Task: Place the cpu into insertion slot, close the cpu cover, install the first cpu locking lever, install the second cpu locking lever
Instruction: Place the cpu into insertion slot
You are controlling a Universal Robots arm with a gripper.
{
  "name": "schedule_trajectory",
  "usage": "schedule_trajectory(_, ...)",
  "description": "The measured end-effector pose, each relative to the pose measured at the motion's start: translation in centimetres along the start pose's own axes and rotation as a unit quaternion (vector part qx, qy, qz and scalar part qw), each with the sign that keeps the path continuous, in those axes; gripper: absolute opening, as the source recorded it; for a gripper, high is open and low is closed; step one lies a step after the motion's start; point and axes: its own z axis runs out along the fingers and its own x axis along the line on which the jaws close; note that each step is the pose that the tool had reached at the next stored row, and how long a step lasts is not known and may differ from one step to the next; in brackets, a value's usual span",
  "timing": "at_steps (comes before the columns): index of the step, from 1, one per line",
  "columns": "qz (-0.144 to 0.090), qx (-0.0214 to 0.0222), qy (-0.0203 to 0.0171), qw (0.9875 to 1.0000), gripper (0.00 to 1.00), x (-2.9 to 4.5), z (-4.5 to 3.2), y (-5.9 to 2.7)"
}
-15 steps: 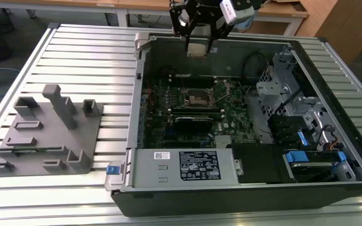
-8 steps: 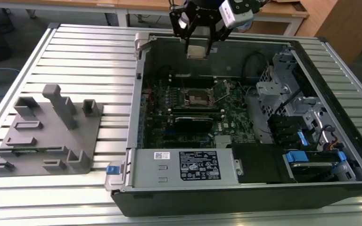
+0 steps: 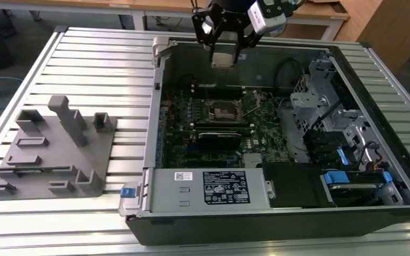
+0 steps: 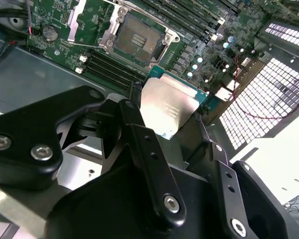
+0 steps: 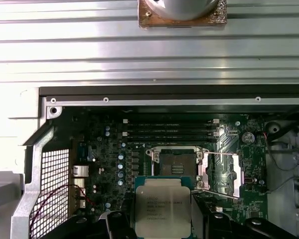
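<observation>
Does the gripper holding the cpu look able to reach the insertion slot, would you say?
Probably yes: the gripper holds the cpu over the open case, and the insertion slot lies uncovered.

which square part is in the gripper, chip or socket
The cpu, pale metal face, held in the gripper; the dark-centred insertion slot sits empty on the motherboard.

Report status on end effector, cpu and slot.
End effector shut on the cpu, above open case. Insertion slot bare, cpu cover open. Nothing seen blocking the slot.
</observation>
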Motion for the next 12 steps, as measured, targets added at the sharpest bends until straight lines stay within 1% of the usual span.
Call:
schedule_trajectory(5, 0.000, 0.0001, 0.0001, 1.0000, 0.54, -0.26, 0.13, 0.00)
schedule_trajectory(12, 0.000, 0.0000, 0.0000, 1.0000, 0.54, -0.41, 0.72, -0.05)
